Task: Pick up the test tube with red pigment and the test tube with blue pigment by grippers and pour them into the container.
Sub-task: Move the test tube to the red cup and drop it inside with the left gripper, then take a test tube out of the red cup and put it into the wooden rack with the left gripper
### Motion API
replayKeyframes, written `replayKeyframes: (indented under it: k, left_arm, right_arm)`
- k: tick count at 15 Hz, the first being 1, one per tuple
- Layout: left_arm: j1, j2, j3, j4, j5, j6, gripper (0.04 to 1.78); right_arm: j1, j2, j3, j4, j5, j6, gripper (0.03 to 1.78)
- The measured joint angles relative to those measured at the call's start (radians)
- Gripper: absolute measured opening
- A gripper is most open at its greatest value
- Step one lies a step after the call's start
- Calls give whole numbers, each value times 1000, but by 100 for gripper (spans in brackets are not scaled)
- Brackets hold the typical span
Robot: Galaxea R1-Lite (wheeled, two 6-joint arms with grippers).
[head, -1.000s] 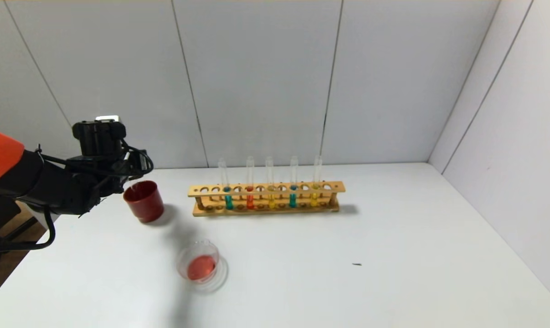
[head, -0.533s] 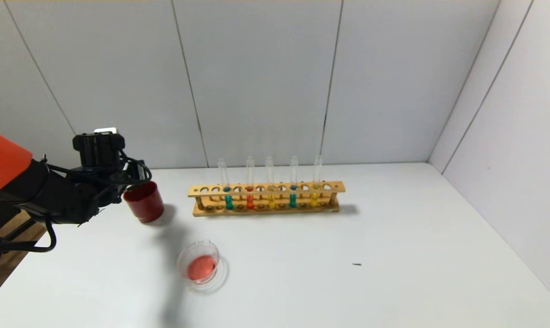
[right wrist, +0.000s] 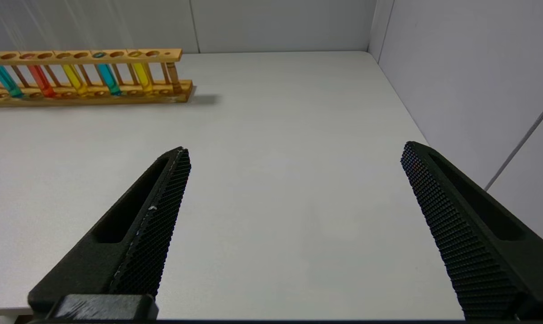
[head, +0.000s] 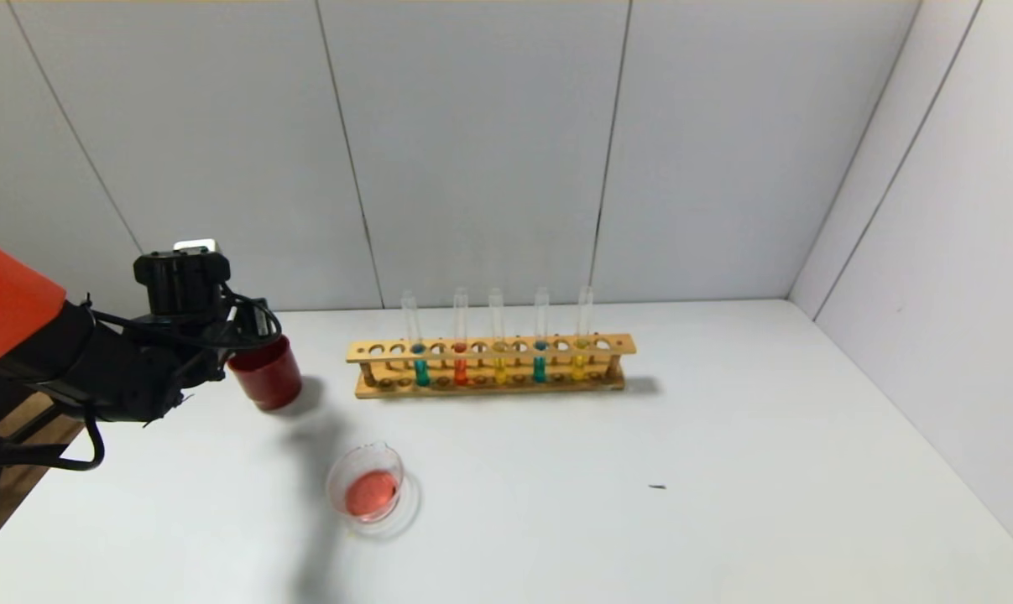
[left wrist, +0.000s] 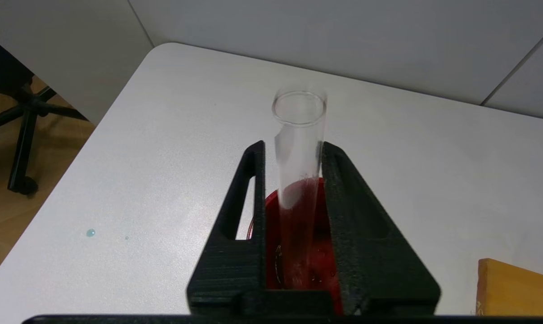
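Red cup (head: 264, 372) on the table (head: 556, 470) takes the empty tube (left wrist: 298, 148), squeezed by the left end effector (left wrist: 293, 180). Right end effector (right wrist: 293, 216) waits wide open, holding nothing. Pink container (head: 370, 486) sits nearby.

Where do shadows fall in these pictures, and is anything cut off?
Head view: the rack casts a short shadow to its right, and the left gripper's arm shades the table by the dish. Right wrist view: rack cropped at the edge.
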Motion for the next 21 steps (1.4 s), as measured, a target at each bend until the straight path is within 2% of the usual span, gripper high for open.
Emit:
replayKeyframes:
  k: [2,6,9,11,16,19,21]
  left_arm:
    - [-1,1,6,-12,0,1,75]
    - [-1,-16,8,-11,0,5,141]
    - [-7,-57,21,-3,1,13,169]
    - [-18,-95,37,3,2,20,175]
    - [-90,-210,129,10,8,54,175]
    - [-175,-313,216,11,17,53,175]
    - [-260,-390,278,11,38,51,175]
  right_arm:
    - [0,0,0,0,0,0,171]
    - [0,0,0,0,0,0,171]
    - [0,0,0,0,0,0,171]
    - [0,0,0,0,0,0,171]
    - [0,0,0,0,-1,0,171]
    - [0,0,0,0,0,0,171]
    - [0,0,0,0,0,0,171]
